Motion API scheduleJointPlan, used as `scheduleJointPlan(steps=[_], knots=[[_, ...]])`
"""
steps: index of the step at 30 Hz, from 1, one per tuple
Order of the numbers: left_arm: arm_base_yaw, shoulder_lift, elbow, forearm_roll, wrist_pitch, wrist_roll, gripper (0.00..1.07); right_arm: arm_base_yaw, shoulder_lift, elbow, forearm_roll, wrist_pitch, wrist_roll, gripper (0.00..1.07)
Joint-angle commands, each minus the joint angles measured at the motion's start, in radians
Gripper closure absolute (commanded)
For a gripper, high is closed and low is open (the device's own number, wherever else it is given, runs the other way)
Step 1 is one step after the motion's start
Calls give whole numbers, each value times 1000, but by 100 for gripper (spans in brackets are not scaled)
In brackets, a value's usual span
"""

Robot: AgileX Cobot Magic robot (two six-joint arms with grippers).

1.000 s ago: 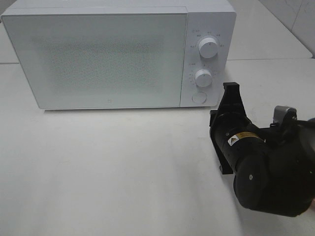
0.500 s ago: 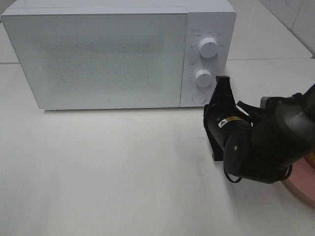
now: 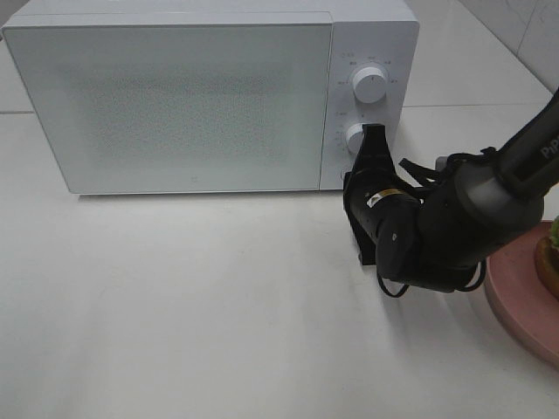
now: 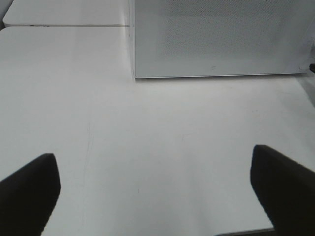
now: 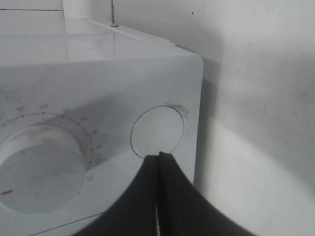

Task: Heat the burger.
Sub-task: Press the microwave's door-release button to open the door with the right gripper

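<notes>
Though barely in view, burger (image 3: pixel 550 257) on plate (image 3: pixel 511 298)

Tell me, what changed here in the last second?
The right gripper, shut, swung toward the microwave; its tips now sit at the round button. The arm's move uncovered the pink plate and part of the burger. The microwave stayed closed, and the left gripper stayed open.
</notes>
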Motion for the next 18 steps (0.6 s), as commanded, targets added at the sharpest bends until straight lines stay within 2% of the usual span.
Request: scheduleJointPlan(steps=[1,8,18], knots=[[3,-5,2,-1,2,-2,9,-16,2,-21,-9,2,-2,107],[3,-5,2,-1,2,-2,9,-53,5,-42,-16,34,-20,107],[3,-5,2,-1,2,-2,9,-53,57,-74,-20,41,0,107]])
